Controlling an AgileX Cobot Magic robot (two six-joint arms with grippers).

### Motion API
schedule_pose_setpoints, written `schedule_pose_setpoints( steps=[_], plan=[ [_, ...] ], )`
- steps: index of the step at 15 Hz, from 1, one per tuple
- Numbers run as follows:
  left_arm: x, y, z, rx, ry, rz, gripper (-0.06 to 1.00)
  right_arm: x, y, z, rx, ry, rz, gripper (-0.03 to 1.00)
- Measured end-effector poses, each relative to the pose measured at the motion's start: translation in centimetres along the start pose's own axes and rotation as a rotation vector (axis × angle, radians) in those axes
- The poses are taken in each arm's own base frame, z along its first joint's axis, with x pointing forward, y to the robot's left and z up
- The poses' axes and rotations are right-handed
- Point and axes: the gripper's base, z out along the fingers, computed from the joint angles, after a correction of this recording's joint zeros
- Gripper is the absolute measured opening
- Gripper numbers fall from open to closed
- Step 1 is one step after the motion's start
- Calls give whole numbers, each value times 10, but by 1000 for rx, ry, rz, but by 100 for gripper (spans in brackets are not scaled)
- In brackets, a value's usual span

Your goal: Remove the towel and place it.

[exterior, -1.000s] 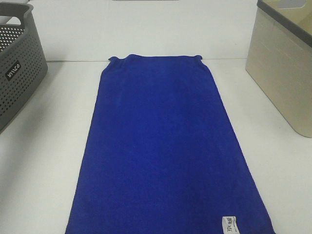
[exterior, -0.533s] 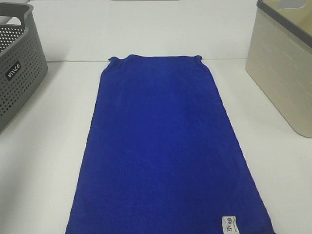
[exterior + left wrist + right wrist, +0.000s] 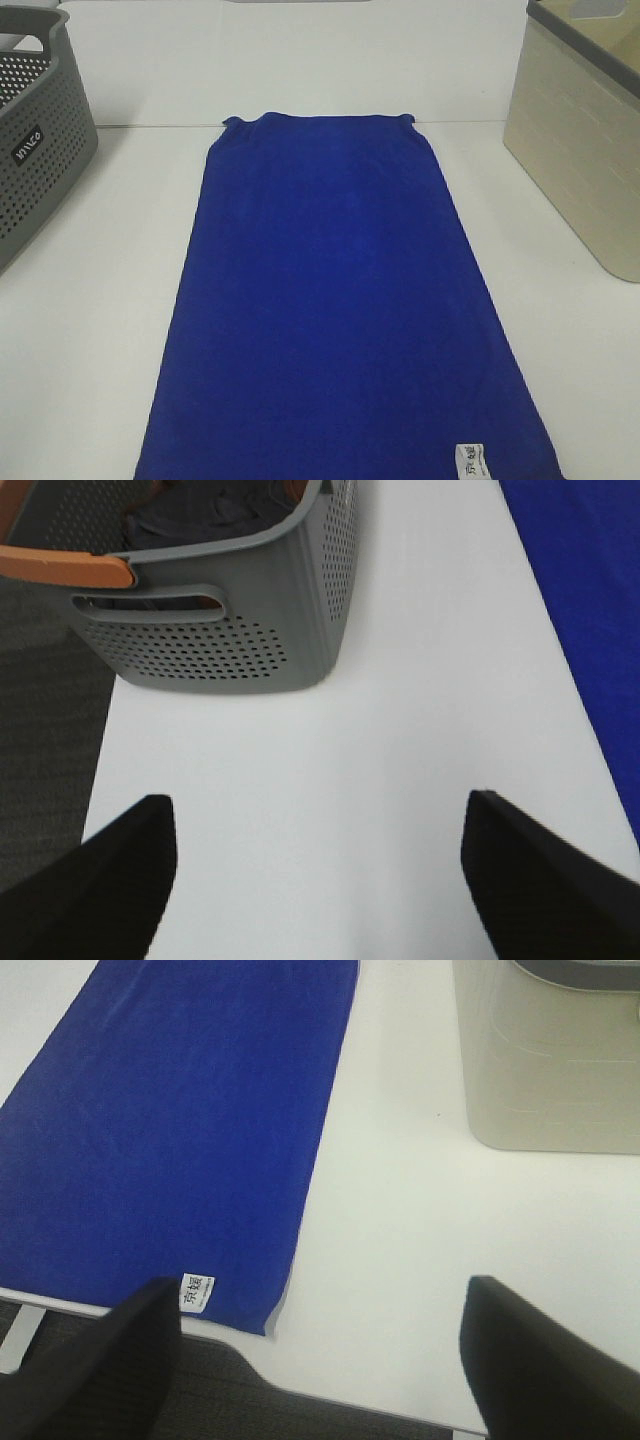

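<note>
The deep blue towel (image 3: 335,300) lies flat and spread out lengthwise down the middle of the white table, its white label (image 3: 470,461) near the front right corner. It also shows in the right wrist view (image 3: 170,1130) and at the edge of the left wrist view (image 3: 595,590). My left gripper (image 3: 315,880) is open and empty above the bare table, between the grey basket and the towel's left edge. My right gripper (image 3: 320,1360) is open and empty above the table's front edge, beside the towel's labelled corner. Neither gripper shows in the exterior high view.
A grey perforated basket (image 3: 35,140) with dark cloth inside (image 3: 215,515) stands at the far left. A beige bin (image 3: 585,150) stands at the far right, also in the right wrist view (image 3: 545,1070). The table's front edge (image 3: 350,1400) drops to dark floor.
</note>
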Motion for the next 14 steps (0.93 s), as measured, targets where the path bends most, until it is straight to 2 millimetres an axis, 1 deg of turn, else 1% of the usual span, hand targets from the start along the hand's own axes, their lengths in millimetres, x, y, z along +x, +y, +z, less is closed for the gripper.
schedule_pose_setpoints(
  steps=[1, 3, 4, 6, 8, 9, 14],
  plan=[
    [13, -2, -9, -10, -64, 20, 74, 11, 0, 2, 0, -11, -17, 75],
    [35, -5, -22, -27, -161, 33, 74, 34, -1, 5, 1, -56, -43, 75],
    [44, -7, -23, -21, -157, 34, 74, 43, -1, 8, 1, -65, -55, 75],
    [54, -13, -14, 39, -87, 36, 74, 51, -2, 20, 0, -27, -78, 75],
    [53, -20, -10, 115, -115, 63, 74, 55, -2, 34, -21, -3, -111, 75],
    [52, -23, -5, 145, -151, 55, 74, 52, -1, 41, -38, -49, -113, 75],
    [51, -23, -5, 143, -158, 57, 74, 53, -2, 42, -38, -48, -113, 75]
  ],
)
